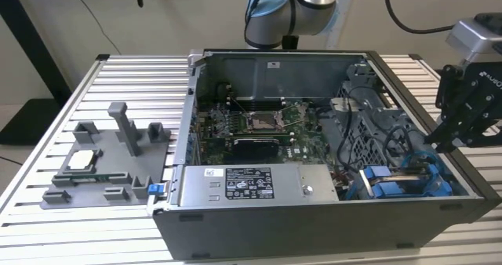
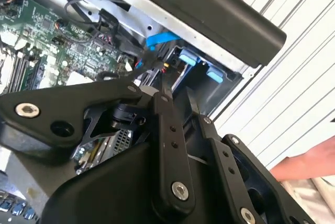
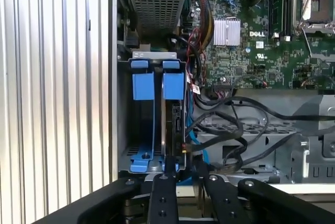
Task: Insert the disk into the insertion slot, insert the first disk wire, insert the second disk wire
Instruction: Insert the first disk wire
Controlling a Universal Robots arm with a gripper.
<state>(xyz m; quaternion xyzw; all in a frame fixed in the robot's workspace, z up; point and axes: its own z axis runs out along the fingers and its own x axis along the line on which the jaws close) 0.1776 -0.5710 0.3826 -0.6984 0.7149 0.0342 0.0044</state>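
Observation:
The disk (image 3: 175,124) stands on edge in its blue frame (image 3: 174,85) inside the insertion slot of the drive bay (image 3: 123,130), next to a second blue frame (image 3: 143,85) with nothing in it. The bay sits at the near corner of the open computer case (image 1: 314,230), on the exterior view's right. My gripper (image 1: 437,144) hangs just above the case wall at the bay's end. Its fingers (image 3: 159,198) stand close together, and a thin black disk wire (image 2: 158,69) runs out from between them. A loose connector (image 3: 184,148) lies beside the disk.
Black and blue cables (image 3: 235,130) loop over the metal cage beside the bay. The grey power-supply box (image 1: 251,185) and the motherboard (image 1: 259,124) fill the rest of the case. A grey fixture (image 1: 110,159) stands on the slatted table. A person's hand (image 2: 309,164) is nearby.

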